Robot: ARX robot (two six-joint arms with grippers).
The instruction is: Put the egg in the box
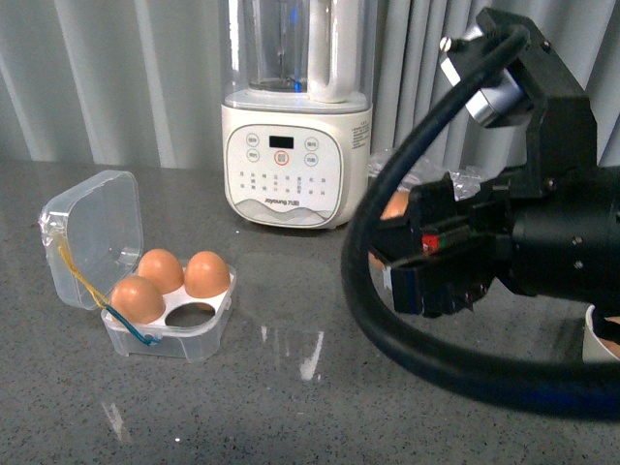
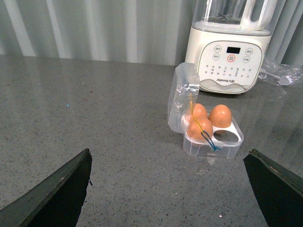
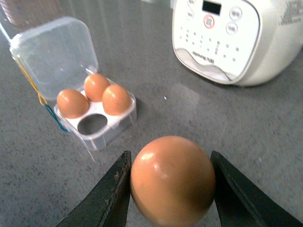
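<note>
The box [image 1: 199, 334] stands open on the grey counter at the left, lid up. Its white tray holds three brown eggs and one empty hole [image 1: 192, 312] at the front right. The box also shows in the left wrist view [image 2: 227, 144] and in the right wrist view [image 3: 120, 125]. My right gripper [image 3: 171, 182] is shut on the egg [image 3: 173, 179], held above the counter to the right of the box. In the front view only a sliver of the egg [image 1: 395, 205] shows behind the right arm [image 1: 504, 242]. My left gripper [image 2: 170, 189] is open and empty, short of the box.
A white Joyoung blender [image 1: 295, 145] stands at the back, behind the box and to its right. A white bowl rim [image 1: 599, 334] peeks in at the right edge. Crinkled clear plastic [image 2: 279, 73] lies right of the blender. Grey curtains hang behind.
</note>
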